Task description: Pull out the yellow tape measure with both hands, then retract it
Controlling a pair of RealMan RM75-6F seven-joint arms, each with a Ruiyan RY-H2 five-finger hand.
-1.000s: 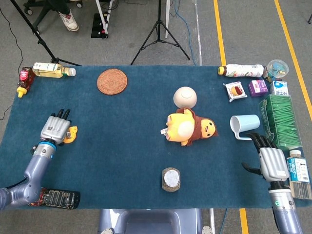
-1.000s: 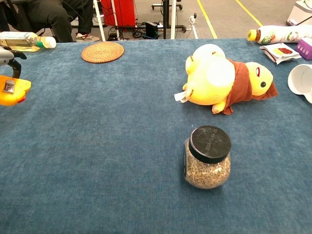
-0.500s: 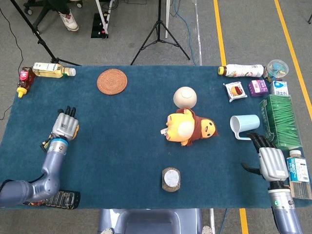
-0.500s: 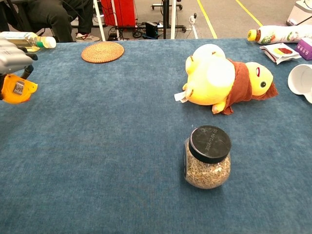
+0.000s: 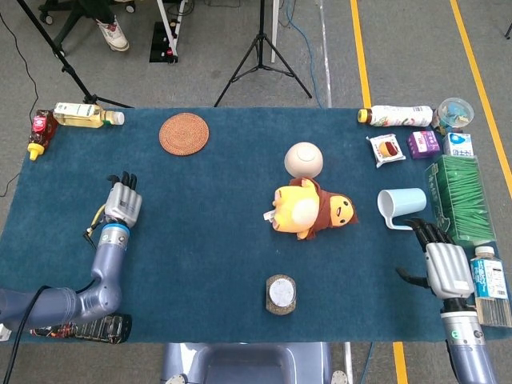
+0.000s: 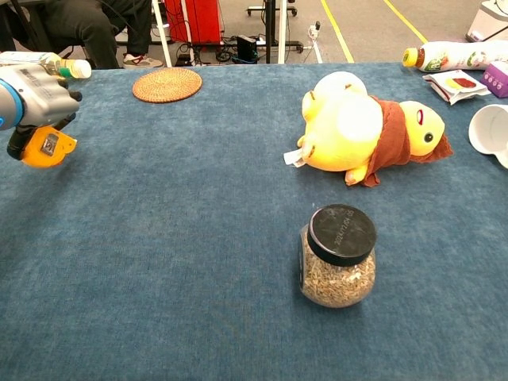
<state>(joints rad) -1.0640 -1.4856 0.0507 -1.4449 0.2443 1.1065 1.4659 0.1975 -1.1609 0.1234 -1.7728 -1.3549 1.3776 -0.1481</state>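
My left hand [image 6: 33, 97] [image 5: 122, 204] grips the yellow tape measure [image 6: 48, 148] above the left part of the blue table; in the head view the case is almost wholly hidden under the hand. No blade shows pulled out. My right hand [image 5: 444, 264] hovers near the table's right front corner, fingers apart and holding nothing; the chest view does not show it.
A yellow plush toy [image 5: 310, 208] lies mid-table, a seed jar [image 6: 339, 255] in front of it. A woven coaster [image 5: 184, 134] and bottles [image 5: 86, 115] sit at the back left. A blue cup [image 5: 401, 207], a green box [image 5: 457, 196] and packets crowd the right side.
My left hand has carried the tape measure to the right, away from the table's left edge. The right hand has stayed put.
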